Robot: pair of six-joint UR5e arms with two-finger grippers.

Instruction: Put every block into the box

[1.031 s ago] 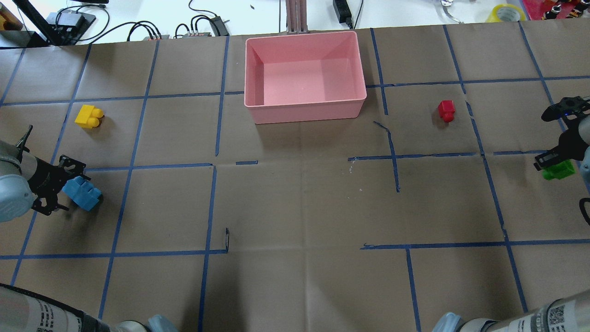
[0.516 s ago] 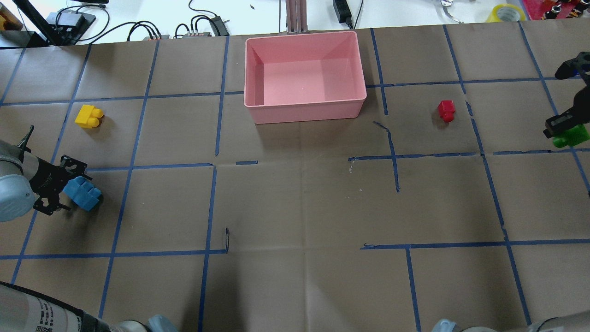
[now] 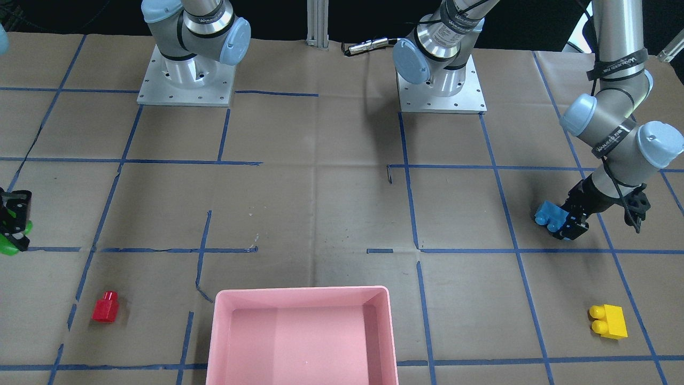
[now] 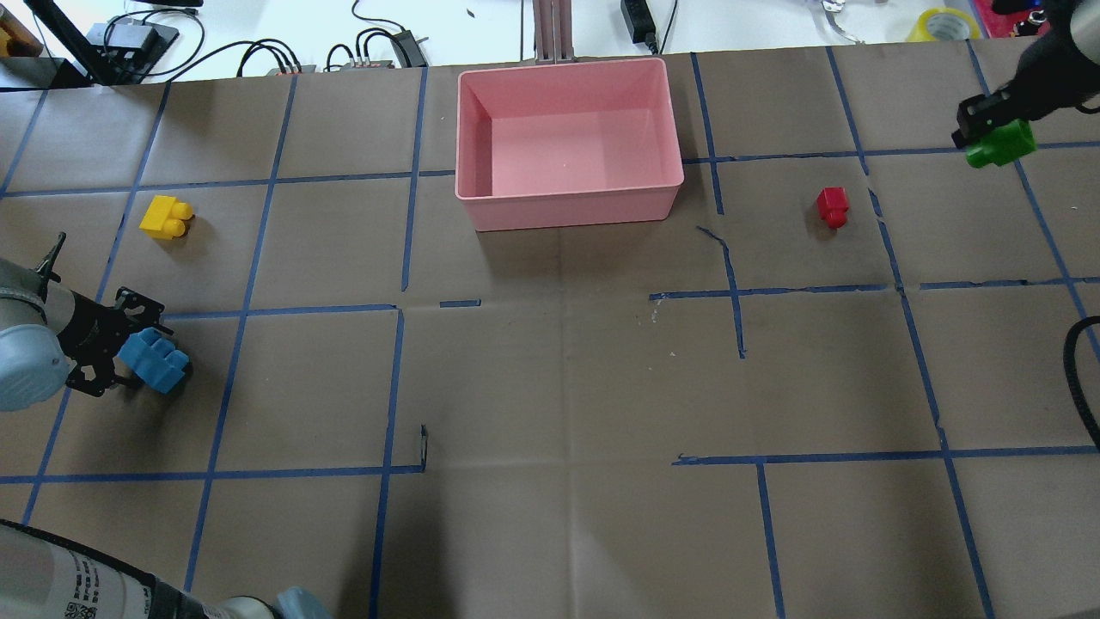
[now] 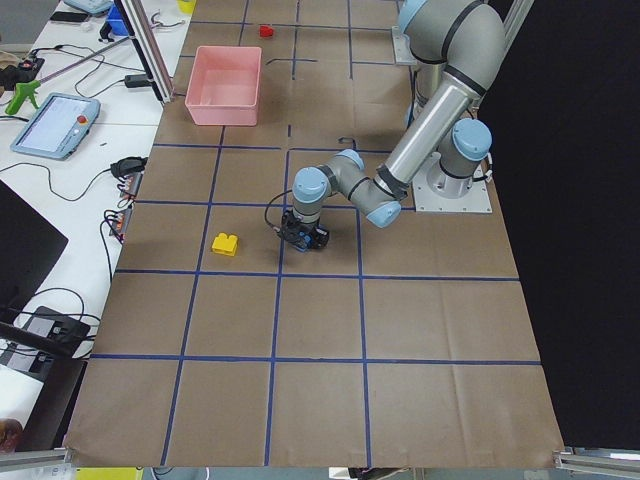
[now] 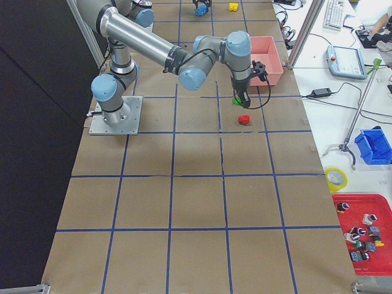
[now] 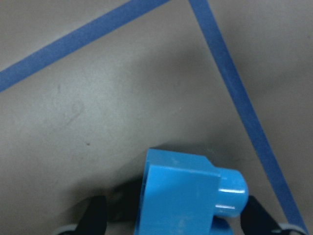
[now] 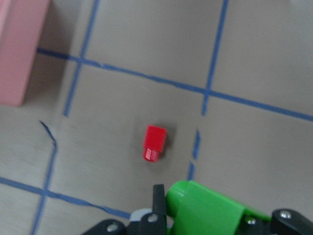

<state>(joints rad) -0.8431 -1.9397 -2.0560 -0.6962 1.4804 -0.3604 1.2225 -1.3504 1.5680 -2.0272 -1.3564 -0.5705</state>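
My left gripper point(image 4: 129, 365) is open around the blue block point(image 4: 155, 365) low at the table's left side; the left wrist view shows the blue block point(image 7: 186, 196) between the jaws. My right gripper point(image 4: 988, 133) is shut on the green block point(image 4: 999, 144) and holds it above the table's far right; the green block also shows in the right wrist view point(image 8: 208, 213). The red block point(image 4: 832, 206) lies right of the pink box point(image 4: 567, 211), which holds no blocks. The yellow block point(image 4: 166, 216) lies at the far left.
The table is covered in brown paper with blue tape grid lines. Cables, a power brick and a roll of yellow tape point(image 4: 944, 24) lie beyond the far edge. The arm bases point(image 3: 184, 80) stand at the near edge.
My right gripper has carried the green block away from me toward the table's far right and slightly leftward. My left gripper and the blue block have barely moved.
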